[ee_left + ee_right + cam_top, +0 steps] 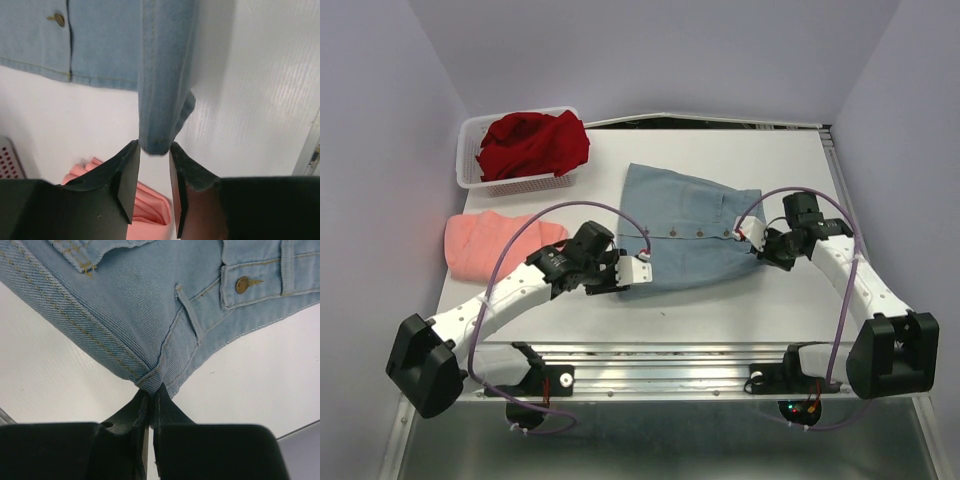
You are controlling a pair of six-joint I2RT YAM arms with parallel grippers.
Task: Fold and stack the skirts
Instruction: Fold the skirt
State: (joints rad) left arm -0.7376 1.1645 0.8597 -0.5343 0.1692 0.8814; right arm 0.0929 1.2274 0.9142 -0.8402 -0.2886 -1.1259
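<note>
Denim skirt (pixel 688 228), pale blue, brass-buttoned

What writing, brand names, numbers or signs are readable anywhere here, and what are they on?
None: no text can be read in any view.
The brass button on the blue skirt is too blurred to show any lettering.
The basket shows no label.

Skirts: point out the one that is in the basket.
The dark red skirt, bunched in the white basket. The pink skirt and the blue denim skirt lie on the table instead.
</note>
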